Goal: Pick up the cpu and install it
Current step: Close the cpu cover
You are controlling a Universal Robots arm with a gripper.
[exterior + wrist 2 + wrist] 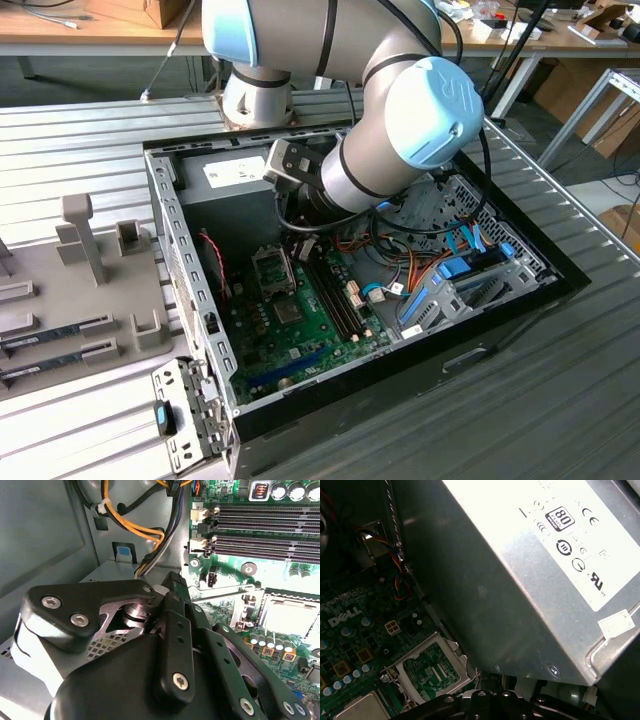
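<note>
- In the exterior view, the silver-and-pale-blue jointed robot arm (400, 130) bends down into the open black desktop computer case (520, 300). The case lies on its side on the grey ribbed metal bench (90, 130), presumably so the green motherboard (300, 320) faces up for work from above.
- The arm's wrist hangs over the board's twelve o'clock end, just above the square metal processor socket (272, 268). This fits work at the socket rather than at the flat grey parts fixture (90, 290) out at nine o'clock, where long memory sticks rest in slots.
- The grey metal power-supply box (240, 172) fills the case's eleven o'clock corner, so the wrist has little room on that side.
- In the second wrist view, the black linkage-arm hand (172, 587) points toward the case wall and the yellow-and-black cable bundle (135, 527). It is fully shut, but I cannot tell whether it is gripping anything (its tips are tucked behind its own links).
- Also there, the small flat silver-grey square cpu (292, 617) appears to lie inside the socket frame, near the hand but apart from it, beside the empty black memory slots (270, 527).
- In the first wrist view, a silver-grey corner of the same chip sits next to the hinged metal socket plate (432, 672). The plate seems swung open, so I judge the chip not yet clamped.
</note>
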